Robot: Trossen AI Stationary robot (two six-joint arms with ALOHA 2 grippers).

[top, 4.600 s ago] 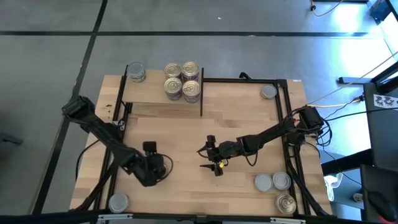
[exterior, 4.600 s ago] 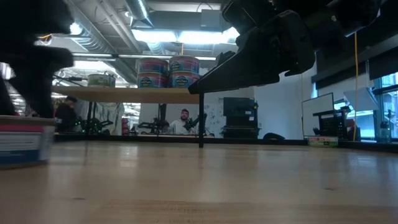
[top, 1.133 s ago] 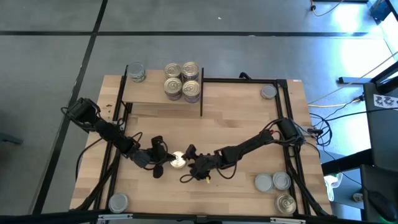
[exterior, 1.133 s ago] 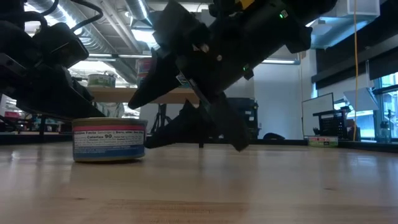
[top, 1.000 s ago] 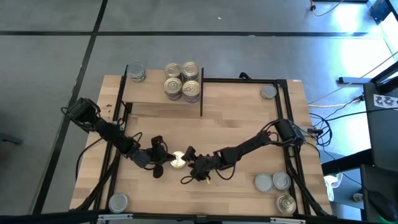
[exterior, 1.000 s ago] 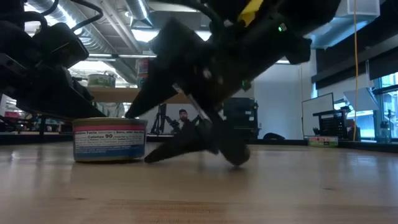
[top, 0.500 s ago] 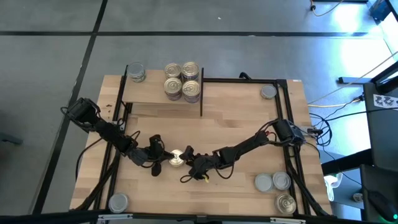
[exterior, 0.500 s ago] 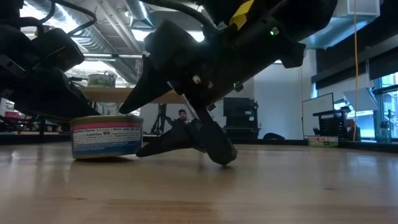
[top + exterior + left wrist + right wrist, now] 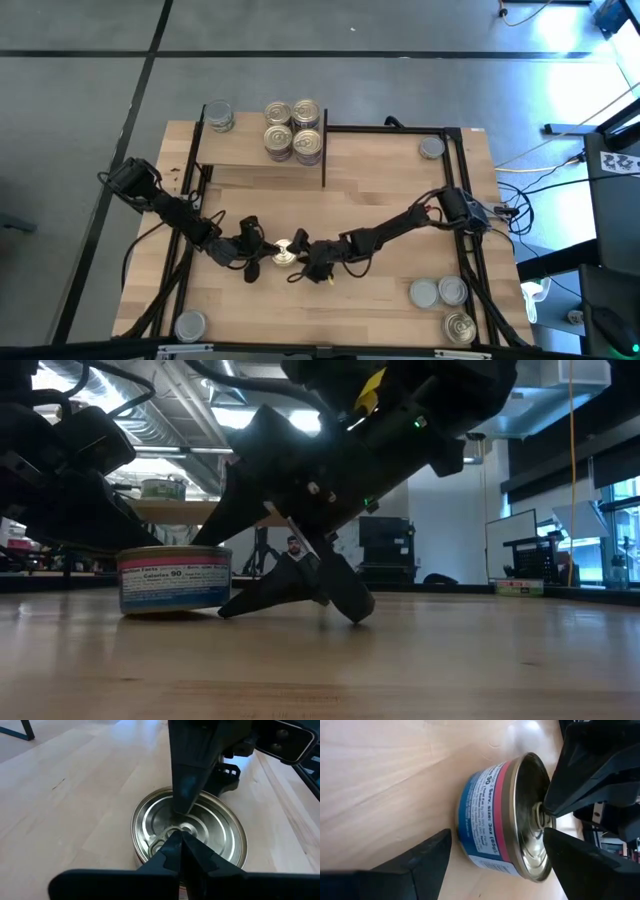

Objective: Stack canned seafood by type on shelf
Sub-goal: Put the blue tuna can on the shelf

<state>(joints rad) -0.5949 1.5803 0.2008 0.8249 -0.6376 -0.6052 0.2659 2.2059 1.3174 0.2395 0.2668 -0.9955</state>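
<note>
One tin of canned seafood stands upright on the tabletop near its middle, gold pull-tab top up, with a blue and pink label. My left gripper is shut, its tips on that top. My right gripper is open and turned on its side. One finger reaches over the tin's top; the other lies low by the table beside the tin. Whether either touches the tin I cannot tell. The shelf at the far left carries stacked tins. My left gripper presses its shut fingertips down on the pull tab at the middle of the tin's top. The fingers slant down from the table's left side. The tin stays upright with its base on the table.
A lone tin sits at the shelf's far left end and another near the far right corner. Three tins lie at the near right and one at the near left. The shelf's black post stands behind the work spot.
My right gripper has crept toward the table's left and slightly toward the far edge, closing in on the tin. Its low finger has slid along the table up to the tin's side, and its jaws stay wide.
</note>
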